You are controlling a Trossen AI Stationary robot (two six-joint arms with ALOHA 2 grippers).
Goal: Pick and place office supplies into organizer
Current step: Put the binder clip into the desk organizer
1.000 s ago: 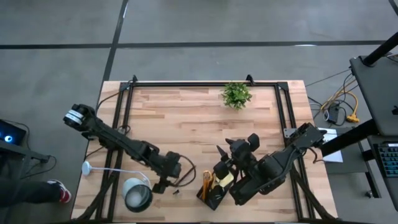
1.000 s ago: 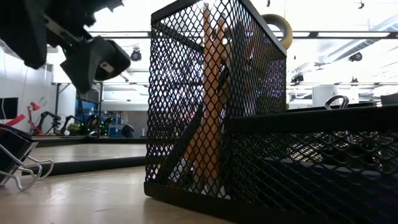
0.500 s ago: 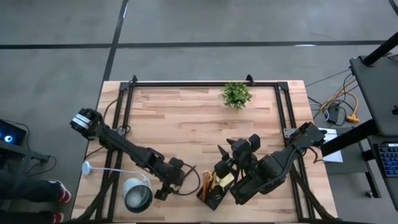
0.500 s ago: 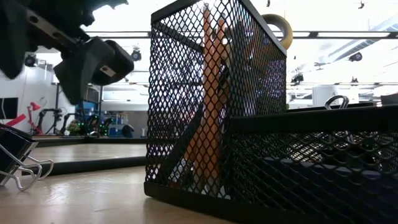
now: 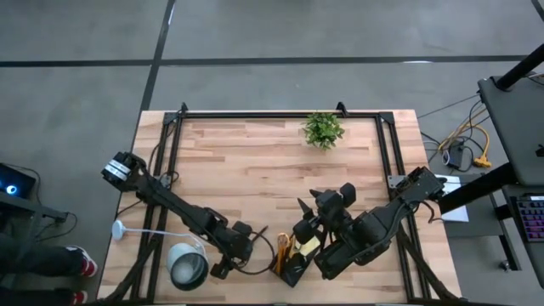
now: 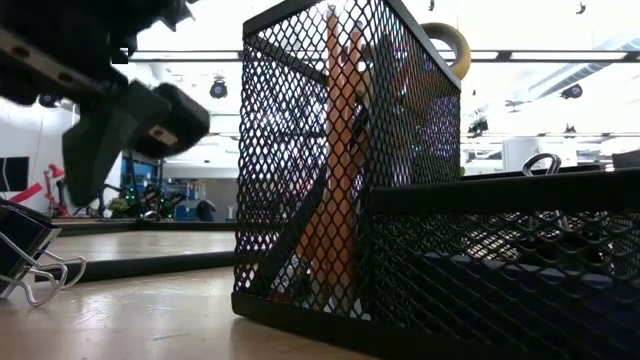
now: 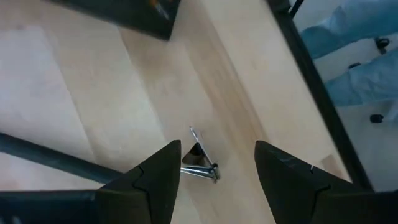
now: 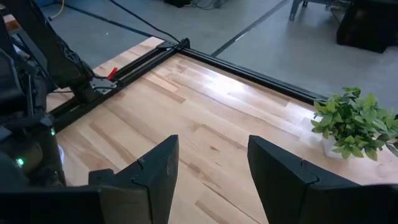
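A small black binder clip [image 7: 199,163] with silver wire handles lies on the wooden table near its front edge; in the low view the clip [image 6: 25,255] rests on its wire handles. My left gripper [image 7: 217,155] hovers open just above it, slanting down, one finger on either side and touching nothing. The black mesh organizer [image 5: 293,255] stands to the clip's right, holding orange pencils [image 6: 335,150] and yellow-handled scissors [image 6: 445,45] upright. My right gripper [image 5: 310,204] waits open and empty above the organizer's far side.
A round silver-white lamp [image 5: 189,265] sits close to the left of my left gripper [image 5: 223,267]. A small green potted plant [image 5: 323,129] stands at the table's far edge. Black frame rails [image 5: 170,153] run along the table's sides. Bare wood lies across the middle.
My left gripper has moved toward the table's near edge and the organizer and has sunk toward the binder clip, staying open. The clip and my right arm have kept still.
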